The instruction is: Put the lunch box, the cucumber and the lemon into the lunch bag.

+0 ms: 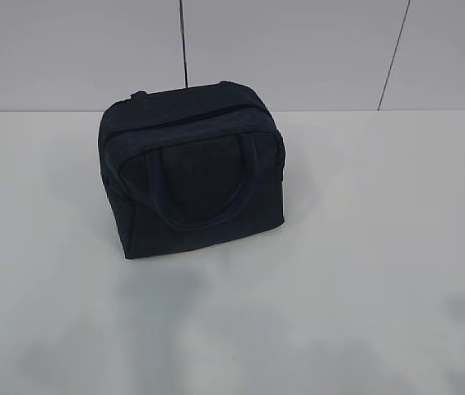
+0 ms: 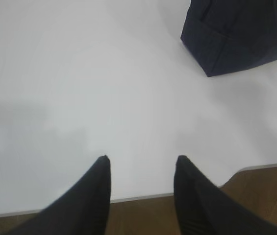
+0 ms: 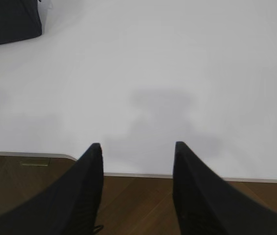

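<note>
The lunch bag (image 1: 191, 169) stands upright on the white table (image 1: 364, 247) near the back wall, its zipper line hard to trace against the dark fabric. Each wrist view cuts the bag off at a corner. The left gripper (image 2: 141, 164) and right gripper (image 3: 137, 149) hover over the table's near edge, fingers spread and holding nothing.

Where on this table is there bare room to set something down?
Nearly everywhere: the table is bare left, right and in front of the lunch bag, out to the near edge where both open grippers hover. Only the strip between the bag and back wall is tight.
</note>
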